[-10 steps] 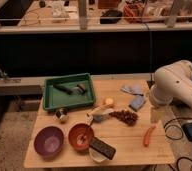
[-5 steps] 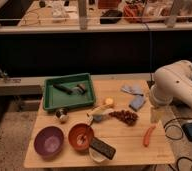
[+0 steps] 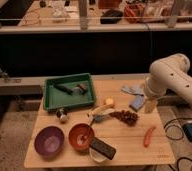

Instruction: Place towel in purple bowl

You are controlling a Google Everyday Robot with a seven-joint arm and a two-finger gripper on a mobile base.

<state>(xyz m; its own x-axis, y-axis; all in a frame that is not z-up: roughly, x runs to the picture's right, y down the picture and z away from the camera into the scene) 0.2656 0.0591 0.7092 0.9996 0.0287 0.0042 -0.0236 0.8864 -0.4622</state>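
Note:
The purple bowl (image 3: 49, 141) stands at the front left of the wooden table (image 3: 129, 145), with nothing visible inside it. A crumpled grey-blue towel (image 3: 131, 90) lies at the back right of the table. My gripper (image 3: 150, 104) hangs from the white arm (image 3: 169, 75) at the right side, high over the table, just right of a small blue pad (image 3: 137, 103) and in front of the towel. It is far from the purple bowl.
An orange-red bowl (image 3: 81, 136) stands right of the purple bowl. A white bowl with a black flat object (image 3: 103, 148) is in front. A green tray (image 3: 69, 91) holds tools. A banana (image 3: 103, 110), a dark cluster (image 3: 124, 116) and an orange carrot-like stick (image 3: 149, 135) lie mid-table.

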